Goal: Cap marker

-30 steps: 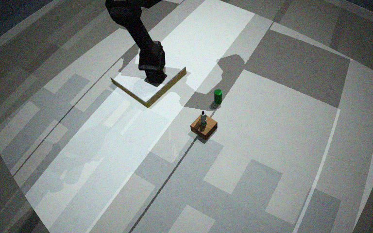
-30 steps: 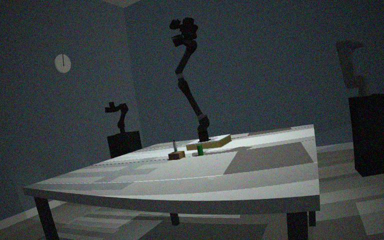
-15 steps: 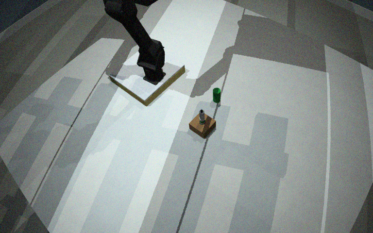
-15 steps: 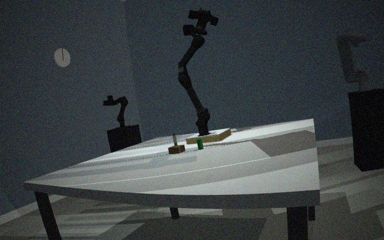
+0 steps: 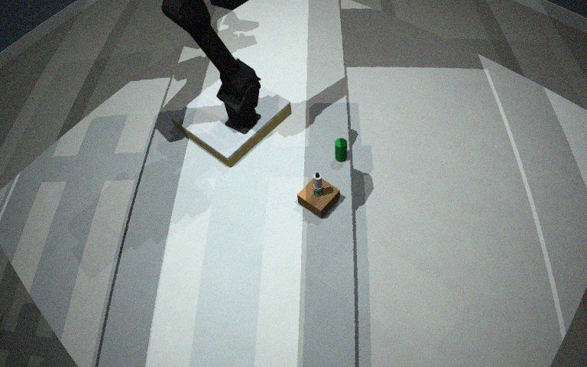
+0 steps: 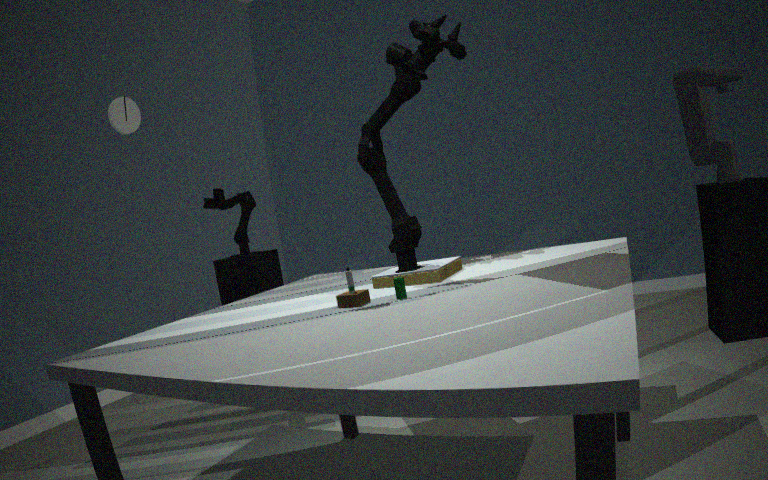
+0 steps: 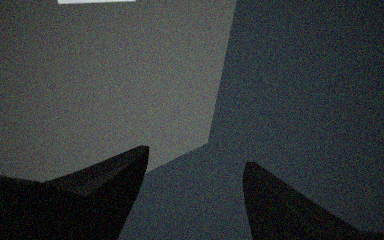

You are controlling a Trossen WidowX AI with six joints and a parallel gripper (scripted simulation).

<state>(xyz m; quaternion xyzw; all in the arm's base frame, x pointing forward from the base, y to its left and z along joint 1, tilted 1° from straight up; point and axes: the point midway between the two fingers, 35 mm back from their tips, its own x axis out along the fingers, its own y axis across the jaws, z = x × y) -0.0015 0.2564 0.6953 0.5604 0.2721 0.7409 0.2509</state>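
A white marker (image 5: pixel 317 182) (image 6: pixel 350 280) stands upright in the brown wooden holder block (image 5: pixel 320 205) (image 6: pixel 353 298), with its dark tip up and a green band at its foot. The green cap (image 5: pixel 341 150) (image 6: pixel 400 288) stands loose on the table, beside the block and apart from it. My gripper (image 6: pixel 451 21) (image 7: pixel 196 162) is raised high above the table, far from marker and cap, and tilted upward. Its fingers stand apart, partly open, with nothing between them. In the top view the gripper is out of the frame.
The arm stands on a white base plate (image 5: pixel 227 147) (image 6: pixel 419 277) with yellowish sides, behind the block and cap. The table (image 5: pixel 432 216) (image 6: pixel 453 350) reaches out around them. Two other arms stand on dark pedestals (image 6: pixel 249 277) (image 6: pixel 733 260) beyond the table. A round clock (image 6: pixel 124 115) hangs on the wall.
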